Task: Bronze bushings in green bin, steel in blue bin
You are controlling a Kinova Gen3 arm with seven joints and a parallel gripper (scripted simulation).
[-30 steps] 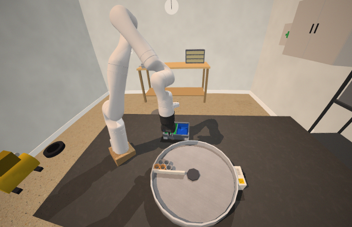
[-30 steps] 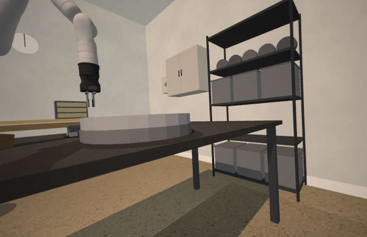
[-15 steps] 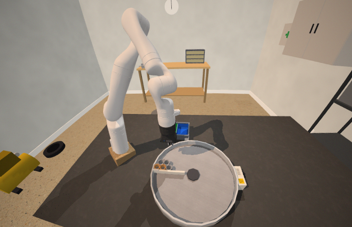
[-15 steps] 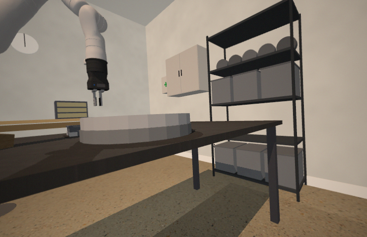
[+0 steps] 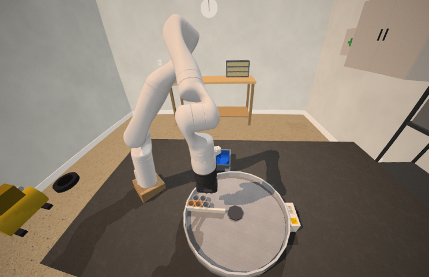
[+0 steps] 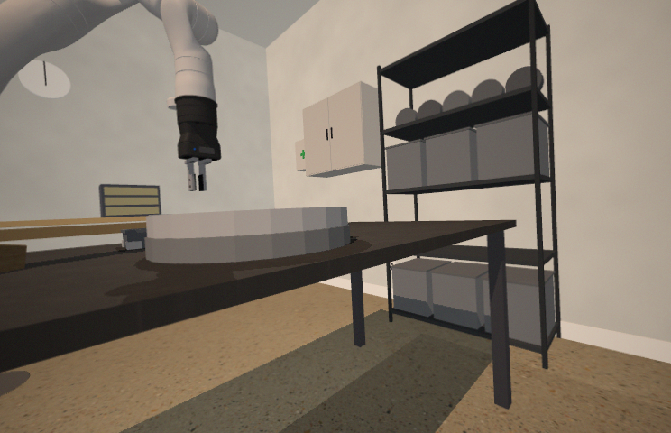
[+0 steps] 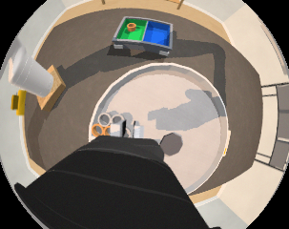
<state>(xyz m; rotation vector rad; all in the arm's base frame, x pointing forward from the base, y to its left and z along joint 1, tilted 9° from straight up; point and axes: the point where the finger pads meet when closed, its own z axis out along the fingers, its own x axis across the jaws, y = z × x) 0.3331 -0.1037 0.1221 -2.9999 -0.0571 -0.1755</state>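
Observation:
On the turntable (image 5: 254, 241) (image 7: 149, 91), two bronze bushings (image 5: 188, 203) (image 7: 97, 125) and three steel bushings (image 5: 209, 204) (image 7: 117, 114) stand bunched against the white bar at the left. The third steel one is partly hidden by a finger in the wrist view. One bronze bushing (image 7: 131, 24) is in the green bin (image 7: 126, 37). The blue bin (image 7: 156, 35) (image 5: 222, 157) shows no bushing. The arm hides the green bin in the top view. My gripper (image 6: 197, 189) (image 7: 130, 126) is above the turntable near the bunch, fingers part-way open with nothing seen between them.
The white bar (image 5: 210, 210) runs from the turntable's left rim toward the dark central hub (image 5: 235, 213) (image 7: 171, 144). A raised wall (image 6: 254, 225) rings the turntable. A white labelled box (image 5: 292, 215) sits outside its right side. The bins stand behind the turntable.

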